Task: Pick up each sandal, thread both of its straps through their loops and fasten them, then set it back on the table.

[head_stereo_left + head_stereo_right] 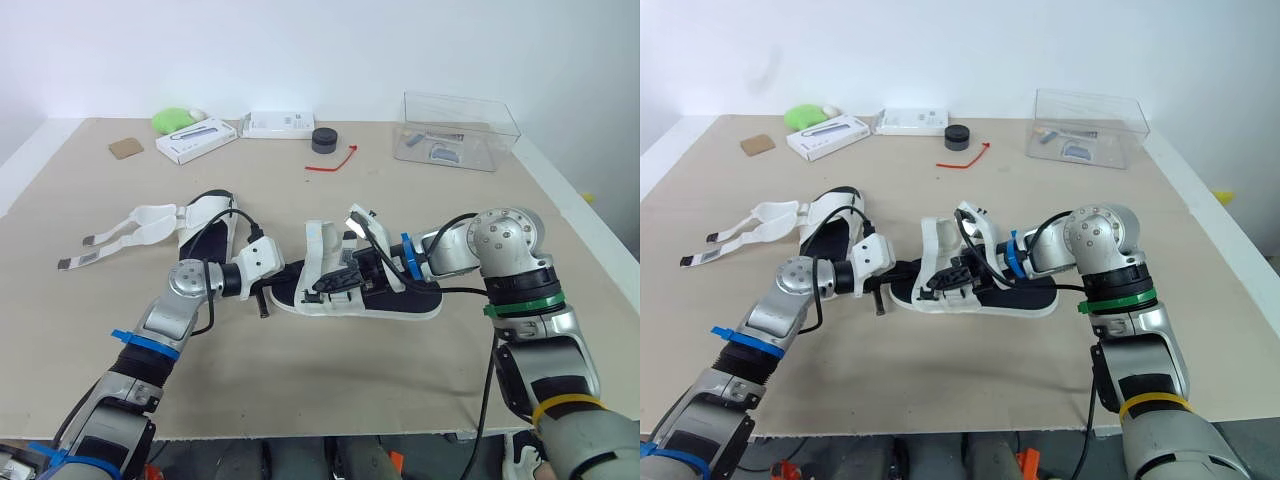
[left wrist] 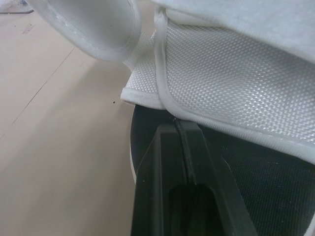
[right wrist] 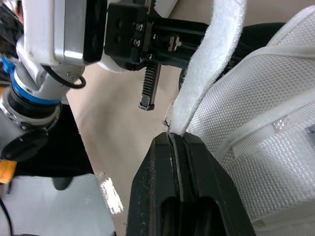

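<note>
— How far along are you?
— Early, by my reading; you have the near sandal (image 1: pixel 415 302) mid-tabletop (image 1: pixel 300 390), between the two arms; whether its sole rests on the surface or hangs just above it, I can't tell.

— And the fingers?
— Your right gripper (image 3: pixel 173 136) has its fingers pressed together on a white strap (image 3: pixel 216 54), pinching it just beside the mesh upper; the strap runs free from the pinch, so it looks not yet through any loop. Your left gripper (image 2: pixel 179 127) is at the toe end; its fingers are pressed together too, tips against the hem of the mesh above the black footbed; whether they nip that hem, I can't tell.

— Anything fastened?
— Nothing that I can see; the other strap of this sandal is hidden among the arm and the upper, so you should not count it done. The far sandal (image 1: pixel 205 228) lies on the robot's left, well apart; its two straps (image 1: pixel 120 232) are splayed flat and open on the tabletop.

— So what's left?
— Nearly all of it, I judge; thread and fasten both straps here and set the sandal down; then do the same with the far sandal.
</note>
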`<move>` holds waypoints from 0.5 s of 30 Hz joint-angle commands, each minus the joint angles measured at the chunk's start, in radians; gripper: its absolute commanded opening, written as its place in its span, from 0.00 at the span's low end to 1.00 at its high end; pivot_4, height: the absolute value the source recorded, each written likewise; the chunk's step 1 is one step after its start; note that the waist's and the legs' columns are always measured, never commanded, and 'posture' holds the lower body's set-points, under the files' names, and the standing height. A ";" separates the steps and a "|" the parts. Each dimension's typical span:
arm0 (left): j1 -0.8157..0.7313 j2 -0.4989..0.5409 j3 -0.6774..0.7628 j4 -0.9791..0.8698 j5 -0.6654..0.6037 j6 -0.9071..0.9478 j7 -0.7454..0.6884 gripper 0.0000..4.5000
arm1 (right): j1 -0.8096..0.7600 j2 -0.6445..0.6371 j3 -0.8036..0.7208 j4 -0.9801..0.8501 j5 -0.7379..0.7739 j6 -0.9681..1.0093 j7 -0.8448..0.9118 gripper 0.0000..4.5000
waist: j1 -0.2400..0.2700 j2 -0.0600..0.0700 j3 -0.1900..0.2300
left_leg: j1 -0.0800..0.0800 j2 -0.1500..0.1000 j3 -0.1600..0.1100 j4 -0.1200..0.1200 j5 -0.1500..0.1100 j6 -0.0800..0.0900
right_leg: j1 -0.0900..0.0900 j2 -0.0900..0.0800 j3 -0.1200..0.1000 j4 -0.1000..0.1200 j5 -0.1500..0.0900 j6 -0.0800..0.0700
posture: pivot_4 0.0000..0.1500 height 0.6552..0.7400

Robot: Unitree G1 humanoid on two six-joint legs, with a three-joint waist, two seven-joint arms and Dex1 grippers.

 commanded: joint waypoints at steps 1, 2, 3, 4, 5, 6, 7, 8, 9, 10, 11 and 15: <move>0.008 -0.004 -0.015 0.010 0.023 0.009 0.009 0.00 | 0.025 0.003 0.027 -0.056 -0.029 0.022 0.030 0.01 | 0.000 0.000 0.000 | 0.000 0.000 0.000 0.000 0.000 0.000 | 0.000 0.000 0.000 0.000 0.000 0.000 | 1.00 1.00; 0.008 -0.004 -0.015 0.011 0.023 0.009 0.009 0.00 | 0.027 0.001 0.030 -0.069 -0.040 0.018 0.039 0.01 | 0.000 0.000 0.000 | 0.000 0.000 0.000 0.000 0.000 0.000 | 0.000 0.000 0.000 0.000 0.000 0.000 | 1.00 1.00; 0.008 -0.004 -0.015 0.012 0.024 0.008 0.009 0.00 | 0.029 0.000 0.032 -0.080 -0.051 0.015 0.047 0.01 | 0.000 0.000 0.000 | 0.000 0.000 0.000 0.000 0.000 0.000 | 0.000 0.000 0.000 0.000 0.000 0.000 | 1.00 1.00; 0.009 -0.003 -0.015 0.011 0.024 0.008 0.010 0.00 | 0.031 -0.003 0.039 -0.094 -0.064 0.007 0.057 0.01 | 0.000 0.000 0.000 | 0.000 0.000 0.000 0.000 0.000 0.000 | 0.000 0.000 0.000 0.000 0.000 0.000 | 1.00 1.00; 0.009 -0.003 -0.015 0.011 0.024 0.008 0.010 0.00 | 0.033 -0.004 0.042 -0.104 -0.076 0.000 0.066 0.01 | 0.000 0.000 0.000 | 0.000 0.000 0.000 0.000 0.000 0.000 | 0.000 0.000 0.000 -0.001 0.000 0.000 | 1.00 1.00; 0.009 -0.003 -0.015 0.011 0.024 0.008 0.010 0.00 | 0.036 -0.005 0.046 -0.114 -0.090 -0.009 0.075 0.01 | 0.000 0.000 0.000 | 0.000 0.000 0.000 0.000 0.000 0.000 | 0.000 0.000 0.000 -0.001 0.000 0.000 | 1.00 1.00; 0.009 -0.004 -0.016 0.011 0.024 0.008 0.010 0.00 | 0.039 -0.007 0.050 -0.122 -0.103 -0.020 0.082 0.01 | 0.000 0.000 0.000 | 0.000 0.000 0.000 0.000 0.000 0.000 | 0.000 0.000 0.000 -0.001 0.000 0.000 | 1.00 1.00; 0.008 -0.005 -0.016 0.012 0.025 0.008 0.011 0.00 | 0.041 -0.009 0.055 -0.127 -0.115 -0.032 0.089 0.01 | 0.000 0.000 0.000 | 0.000 0.000 0.000 0.000 0.000 0.000 | 0.000 0.000 0.000 -0.001 0.000 0.000 | 1.00 1.00; 0.009 -0.005 -0.016 0.011 0.024 0.008 0.011 0.00 | 0.043 -0.010 0.060 -0.135 -0.127 -0.043 0.096 0.01 | 0.000 0.000 0.000 | 0.000 0.000 0.000 0.000 0.000 0.000 | 0.000 0.000 0.000 -0.001 0.000 0.000 | 1.00 1.00; 0.009 -0.005 -0.016 0.011 0.025 0.008 0.011 0.00 | 0.044 -0.014 0.068 -0.142 -0.138 -0.054 0.107 0.01 | 0.000 0.000 0.000 | 0.000 0.000 0.000 0.000 0.000 0.000 | 0.000 0.000 0.000 -0.001 0.000 0.000 | 1.00 1.00; 0.009 -0.006 -0.016 0.011 0.024 0.009 0.012 0.00 | 0.044 -0.015 0.070 -0.146 -0.141 -0.051 0.122 0.01 | 0.000 0.000 0.000 | 0.000 0.000 0.000 0.000 0.000 0.000 | 0.000 0.000 0.000 -0.001 0.000 0.000 | 1.00 1.00; 0.010 -0.005 -0.016 0.010 0.023 0.008 0.011 0.00 | 0.044 -0.016 0.077 -0.163 -0.163 -0.057 0.159 0.01 | 0.000 0.000 0.000 | 0.000 0.000 0.000 0.000 0.000 0.000 | 0.000 0.000 0.000 -0.001 0.000 0.000 | 1.00 1.00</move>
